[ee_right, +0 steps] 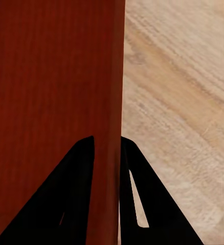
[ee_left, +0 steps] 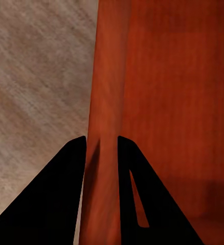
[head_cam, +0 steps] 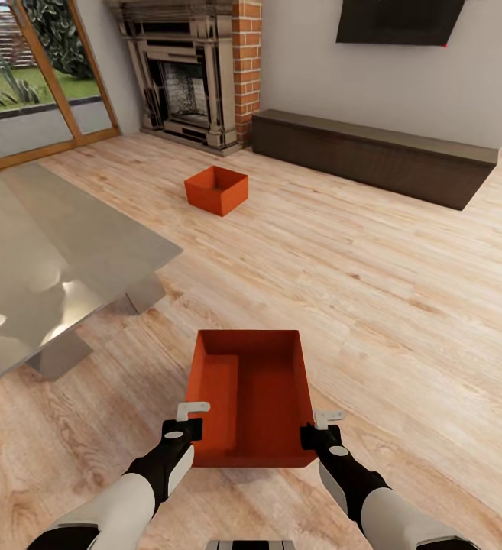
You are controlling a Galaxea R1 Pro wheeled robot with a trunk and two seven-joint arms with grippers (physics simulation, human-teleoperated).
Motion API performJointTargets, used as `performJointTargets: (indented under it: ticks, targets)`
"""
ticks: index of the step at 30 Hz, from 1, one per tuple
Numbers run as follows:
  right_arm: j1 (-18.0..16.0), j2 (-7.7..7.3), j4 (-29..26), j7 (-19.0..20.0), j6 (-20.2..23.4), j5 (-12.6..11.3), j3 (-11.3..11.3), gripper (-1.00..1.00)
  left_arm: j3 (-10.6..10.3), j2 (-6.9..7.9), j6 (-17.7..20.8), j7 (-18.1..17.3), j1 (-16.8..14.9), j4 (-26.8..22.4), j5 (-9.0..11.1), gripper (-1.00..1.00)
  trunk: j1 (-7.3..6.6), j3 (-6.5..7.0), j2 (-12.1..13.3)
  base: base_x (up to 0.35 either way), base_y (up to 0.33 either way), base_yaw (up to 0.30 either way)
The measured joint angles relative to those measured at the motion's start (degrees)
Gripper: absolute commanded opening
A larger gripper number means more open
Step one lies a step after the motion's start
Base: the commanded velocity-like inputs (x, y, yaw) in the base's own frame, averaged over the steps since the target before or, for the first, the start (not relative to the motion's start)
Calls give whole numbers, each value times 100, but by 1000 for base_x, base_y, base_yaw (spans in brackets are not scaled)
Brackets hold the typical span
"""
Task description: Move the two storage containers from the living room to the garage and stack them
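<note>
Overhead, head view: near storage container [head_cam: 254,397] above the wood-plank floor [head_cam: 373,290], held between both arms, left gripper [head_cam: 192,420] at its left wall, right gripper [head_cam: 321,428] at its right wall. Second storage container [head_cam: 217,189] lies well apart, before the fireplace [head_cam: 186,72]. Glass table [head_cam: 44,260] at left. Left wrist view: fingers [ee_left: 66,204] clamp the bin wall [ee_left: 104,153]. Right wrist view: fingers [ee_right: 71,204] likewise pinch a wall [ee_right: 108,153].

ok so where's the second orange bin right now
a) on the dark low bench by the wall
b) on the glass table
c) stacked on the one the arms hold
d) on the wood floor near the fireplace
d) the far storage container sits alone on the wood-plank floor in front of the fireplace, well apart from the near storage container that the left gripper and right gripper clamp by its side walls.
</note>
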Motion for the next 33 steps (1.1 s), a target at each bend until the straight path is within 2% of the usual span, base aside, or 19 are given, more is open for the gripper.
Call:
performJointTargets:
  ticks: [33]
  targets:
    - [-7, 13, -13, -13, 47, 13, 3, -100, -16, 13, 1, -5, 2, 1, 53, -100, -725, 592, 1324, 0, 0, 0]
